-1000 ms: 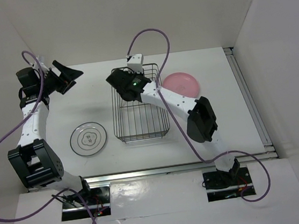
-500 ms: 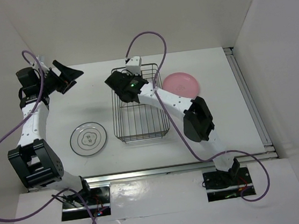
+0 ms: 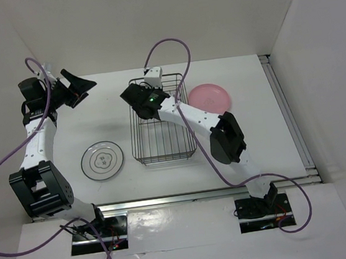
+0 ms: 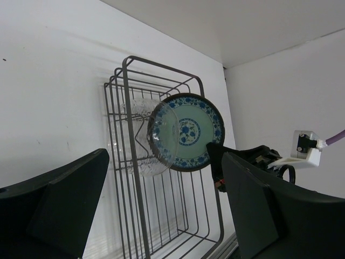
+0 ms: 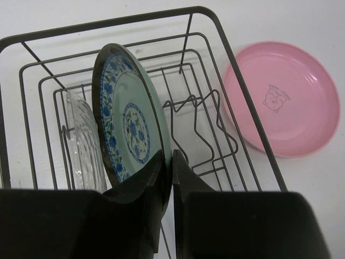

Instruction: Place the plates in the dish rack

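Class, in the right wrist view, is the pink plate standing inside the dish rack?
No, the pink plate lies flat on the table, outside the dish rack and beside its side wall.

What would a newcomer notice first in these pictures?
The teal-blue patterned plate draws the eye first. It stands on edge in the dark wire dish rack, with the right gripper pinching its upper rim. Next come the pink plate, lying flat on the table just right of the rack, and a small clear glass plate upright beside the patterned one.
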`<act>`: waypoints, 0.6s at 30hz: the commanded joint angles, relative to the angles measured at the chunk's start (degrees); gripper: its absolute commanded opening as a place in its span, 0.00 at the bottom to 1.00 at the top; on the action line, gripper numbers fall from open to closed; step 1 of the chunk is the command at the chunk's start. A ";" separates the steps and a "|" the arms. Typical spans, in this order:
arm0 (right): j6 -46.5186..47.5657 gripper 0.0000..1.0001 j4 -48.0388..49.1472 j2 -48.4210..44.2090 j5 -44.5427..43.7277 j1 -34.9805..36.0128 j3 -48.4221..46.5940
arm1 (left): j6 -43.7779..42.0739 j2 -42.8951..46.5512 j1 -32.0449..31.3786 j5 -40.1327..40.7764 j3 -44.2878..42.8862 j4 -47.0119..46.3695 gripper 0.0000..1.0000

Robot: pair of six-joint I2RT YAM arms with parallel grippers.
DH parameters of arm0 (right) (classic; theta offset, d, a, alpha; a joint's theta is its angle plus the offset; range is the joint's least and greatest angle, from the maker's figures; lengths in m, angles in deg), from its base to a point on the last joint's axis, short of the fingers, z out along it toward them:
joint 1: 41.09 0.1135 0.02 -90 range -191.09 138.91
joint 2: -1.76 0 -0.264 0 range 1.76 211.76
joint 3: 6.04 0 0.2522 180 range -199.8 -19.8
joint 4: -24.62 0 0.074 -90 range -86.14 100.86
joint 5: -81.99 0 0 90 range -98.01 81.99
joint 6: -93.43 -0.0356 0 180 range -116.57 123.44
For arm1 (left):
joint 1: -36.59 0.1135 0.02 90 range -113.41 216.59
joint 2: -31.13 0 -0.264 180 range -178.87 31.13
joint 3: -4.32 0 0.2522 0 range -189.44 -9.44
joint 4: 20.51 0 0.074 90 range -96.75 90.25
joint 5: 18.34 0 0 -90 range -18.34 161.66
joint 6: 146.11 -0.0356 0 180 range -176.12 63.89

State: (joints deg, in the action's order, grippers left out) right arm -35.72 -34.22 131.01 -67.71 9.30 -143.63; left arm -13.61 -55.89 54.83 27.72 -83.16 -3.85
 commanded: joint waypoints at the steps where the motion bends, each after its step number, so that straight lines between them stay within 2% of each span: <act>1: -0.39 0.17 0.78 0.56 -2.26 0.15 -2.38 | 0.83 1.42 0.22 -1.76 -0.47 -2.63 1.00; 6: 0.13 0.20 0.78 1.09 -1.65 0.15 -2.91 | 0.83 1.42 0.22 -2.29 -0.47 -2.63 1.00; 7: 0.13 0.24 1.31 1.09 -1.04 0.15 -2.91 | 0.83 1.42 0.22 -2.29 -0.47 -2.63 1.00; 13: 0.66 0.32 1.84 1.09 0.20 0.15 -3.44 | 0.83 1.42 0.22 -2.81 -0.47 -3.15 1.00; 18: 1.36 0.35 4.20 -0.14 2.92 0.15 -2.30 | 0.83 1.42 0.22 -2.81 -0.47 -3.16 1.00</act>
State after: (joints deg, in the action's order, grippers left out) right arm -34.41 -33.80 132.43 -65.68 9.30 -144.40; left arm -13.61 -55.89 54.83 26.36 -83.16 -4.23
